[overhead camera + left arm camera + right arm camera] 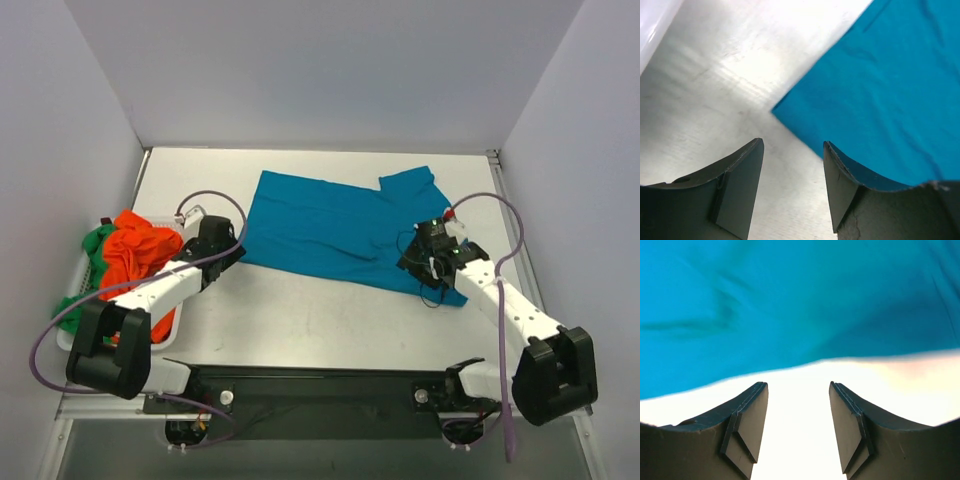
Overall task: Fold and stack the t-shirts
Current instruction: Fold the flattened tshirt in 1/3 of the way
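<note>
Your left end effector [792, 146] stands open and empty, with a corner of the teal t-shirt [330, 225] just ahead of its right finger. Your right end effector [797, 386] is open too, the shirt's edge just ahead. That shirt lies spread on the surface [300, 320], apparently not fully folded. The orange t-shirt [140, 250] and green t-shirt [95, 245] sit heaped in the basket [72, 290], left of the left end effector. Most of the work remains.

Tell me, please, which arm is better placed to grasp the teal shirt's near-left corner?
Left, probably: the left gripper is open with that corner of the teal shirt just ahead; the right gripper sits at the opposite end.
</note>
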Robot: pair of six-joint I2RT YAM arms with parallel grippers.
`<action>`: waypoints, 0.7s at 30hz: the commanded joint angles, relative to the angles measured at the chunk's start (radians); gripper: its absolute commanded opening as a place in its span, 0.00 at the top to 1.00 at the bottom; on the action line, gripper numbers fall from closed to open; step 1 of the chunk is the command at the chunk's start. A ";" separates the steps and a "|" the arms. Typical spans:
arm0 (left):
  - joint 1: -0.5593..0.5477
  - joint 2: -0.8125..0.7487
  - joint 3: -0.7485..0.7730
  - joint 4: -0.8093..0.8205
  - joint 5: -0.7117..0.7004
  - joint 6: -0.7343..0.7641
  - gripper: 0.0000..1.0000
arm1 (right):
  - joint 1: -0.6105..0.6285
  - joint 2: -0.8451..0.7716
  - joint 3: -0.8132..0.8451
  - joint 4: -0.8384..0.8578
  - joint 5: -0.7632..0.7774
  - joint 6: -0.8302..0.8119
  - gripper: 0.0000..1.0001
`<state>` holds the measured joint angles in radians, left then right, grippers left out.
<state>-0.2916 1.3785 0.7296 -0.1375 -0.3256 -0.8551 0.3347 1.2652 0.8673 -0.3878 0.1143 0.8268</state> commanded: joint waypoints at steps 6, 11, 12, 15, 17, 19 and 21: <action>0.009 0.102 0.002 0.018 -0.023 -0.024 0.40 | -0.097 -0.276 -0.310 -0.068 -0.048 0.176 0.48; 0.011 0.171 0.040 0.065 -0.006 -0.024 0.40 | -0.203 -0.320 -0.396 -0.065 -0.065 0.164 0.45; 0.011 0.194 0.048 0.065 -0.004 -0.022 0.40 | -0.216 -0.314 -0.398 -0.066 -0.070 0.160 0.45; 0.011 0.229 0.070 0.070 0.002 -0.027 0.41 | -0.282 -0.309 -0.412 -0.063 -0.062 0.158 0.44; 0.009 0.250 0.079 0.090 0.011 -0.027 0.48 | -0.324 -0.316 -0.422 -0.062 -0.056 0.158 0.44; 0.009 0.263 0.085 0.091 0.011 -0.025 0.53 | -0.333 -0.323 -0.427 -0.056 -0.045 0.159 0.43; 0.009 0.281 0.091 0.095 0.013 -0.022 0.60 | -0.368 -0.320 -0.433 -0.040 -0.033 0.161 0.42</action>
<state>-0.2863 1.6272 0.7937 -0.0616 -0.3298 -0.8738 -0.0059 0.9531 0.4496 -0.4259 0.0444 0.9730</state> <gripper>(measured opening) 0.420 0.573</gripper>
